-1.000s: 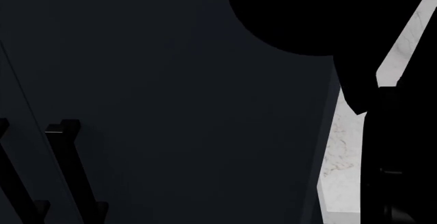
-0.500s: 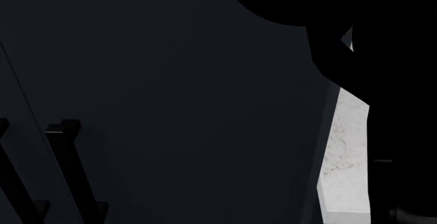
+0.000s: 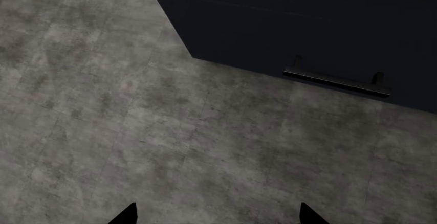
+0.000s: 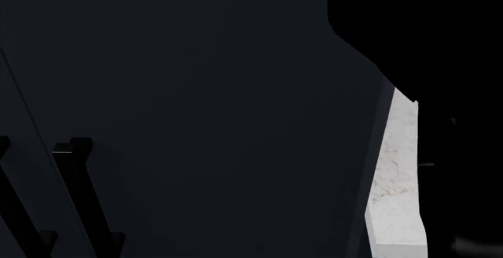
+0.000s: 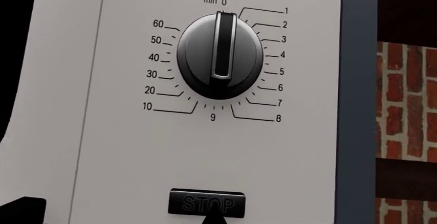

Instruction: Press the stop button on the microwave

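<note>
The right wrist view faces the microwave's white control panel (image 5: 136,147). A black STOP button (image 5: 198,201) sits below a grey timer knob (image 5: 220,46) whose pointer stands at 0. My right gripper (image 5: 119,216) is open. One dark fingertip (image 5: 216,218) overlaps the button's lower edge, and I cannot tell whether it touches. The other fingertip (image 5: 24,211) is off to the side of the panel. In the head view the right arm (image 4: 440,46) is only a black shape. My left gripper (image 3: 217,216) hangs open over the grey floor (image 3: 136,132), holding nothing.
A dark cabinet front (image 4: 197,122) fills the head view, with black bar handles (image 4: 79,199) at lower left and a strip of white marble (image 4: 397,181) at right. A brick wall (image 5: 406,106) shows beside the microwave. A drawer handle (image 3: 338,79) is near the floor.
In the head view the black shape of the right arm has shifted up and to the right, and now covers the upper part of the marble strip.
</note>
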Controlling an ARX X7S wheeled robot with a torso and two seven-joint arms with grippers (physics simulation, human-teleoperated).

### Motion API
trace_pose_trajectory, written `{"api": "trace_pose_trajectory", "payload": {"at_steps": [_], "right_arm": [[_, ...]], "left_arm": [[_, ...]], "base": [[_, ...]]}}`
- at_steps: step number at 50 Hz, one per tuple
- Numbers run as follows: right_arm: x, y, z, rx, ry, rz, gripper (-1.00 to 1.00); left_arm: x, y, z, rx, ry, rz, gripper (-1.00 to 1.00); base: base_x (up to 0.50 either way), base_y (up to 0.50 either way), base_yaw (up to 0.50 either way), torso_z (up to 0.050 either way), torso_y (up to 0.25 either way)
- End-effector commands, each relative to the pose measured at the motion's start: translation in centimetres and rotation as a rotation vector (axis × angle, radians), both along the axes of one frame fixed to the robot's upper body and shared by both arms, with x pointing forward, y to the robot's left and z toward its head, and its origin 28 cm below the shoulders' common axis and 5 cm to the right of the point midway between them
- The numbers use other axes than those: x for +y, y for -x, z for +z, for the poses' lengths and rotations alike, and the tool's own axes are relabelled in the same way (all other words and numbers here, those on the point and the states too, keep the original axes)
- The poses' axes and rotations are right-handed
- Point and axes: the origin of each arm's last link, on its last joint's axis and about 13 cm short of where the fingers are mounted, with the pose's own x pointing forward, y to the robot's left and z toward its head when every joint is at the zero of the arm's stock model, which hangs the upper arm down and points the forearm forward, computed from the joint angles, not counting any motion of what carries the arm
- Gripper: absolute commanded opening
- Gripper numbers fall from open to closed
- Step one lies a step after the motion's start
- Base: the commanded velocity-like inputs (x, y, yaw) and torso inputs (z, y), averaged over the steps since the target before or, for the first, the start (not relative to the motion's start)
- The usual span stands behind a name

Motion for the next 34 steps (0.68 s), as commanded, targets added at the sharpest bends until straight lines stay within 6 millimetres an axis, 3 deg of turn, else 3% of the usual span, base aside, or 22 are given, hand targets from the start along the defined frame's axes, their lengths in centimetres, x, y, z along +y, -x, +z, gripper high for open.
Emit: {"api": "trace_pose_trajectory", "payload": {"at_steps": [1, 13, 34], "right_arm": [[-0.3, -1.5, -0.2, 0.022, 0.002, -0.018, -1.0], [-0.2, -2.8, -0.5, 0.051, 0.006, -0.013, -1.0], [-0.6, -3.4, -1.0, 0.064, 0.0, -0.026, -1.0]], "left_arm": [[0.0, 0.0, 0.0, 0.0, 0.0, 0.0, 1.0], [0.0, 0.0, 0.0, 0.0, 0.0, 0.0, 1.0], [0.0, 0.0, 0.0, 0.0, 0.0, 0.0, 1.0]], "base": [[0.0, 0.0, 0.0, 0.0, 0.0], [0.01, 0.0, 0.0, 0.0, 0.0], [0.01, 0.0, 0.01, 0.003, 0.0]]}}
